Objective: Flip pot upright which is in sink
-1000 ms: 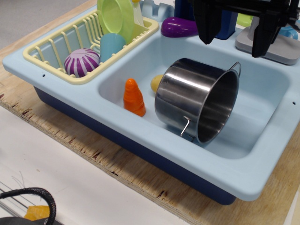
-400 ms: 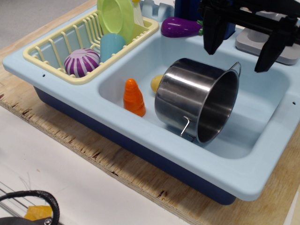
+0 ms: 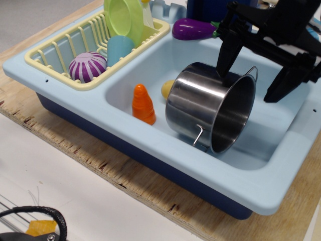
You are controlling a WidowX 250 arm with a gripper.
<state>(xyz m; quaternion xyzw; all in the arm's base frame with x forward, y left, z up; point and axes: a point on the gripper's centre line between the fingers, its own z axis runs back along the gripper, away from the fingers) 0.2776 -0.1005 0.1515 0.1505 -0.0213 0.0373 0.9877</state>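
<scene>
The shiny steel pot (image 3: 203,103) lies on its side in the light blue sink (image 3: 150,65), its open mouth facing right and front, one wire handle at the front and one at the top right rim. My black gripper (image 3: 247,85) is open, tilted, and hangs over the pot's upper rim. Its left finger tip (image 3: 222,68) is just above or touching the pot's top wall; its right finger (image 3: 281,88) is beyond the rim to the right. Nothing is held.
An orange toy carrot (image 3: 143,104) and a yellow item (image 3: 167,89) stand left of the pot in the basin. A yellow dish rack (image 3: 60,55) holds a purple ball, blue cup (image 3: 119,48) and green plate. A purple eggplant (image 3: 193,28) lies on the back rim.
The gripper has come down, tilting, from above the back rim to the pot's upper rim. The pot has not moved.
</scene>
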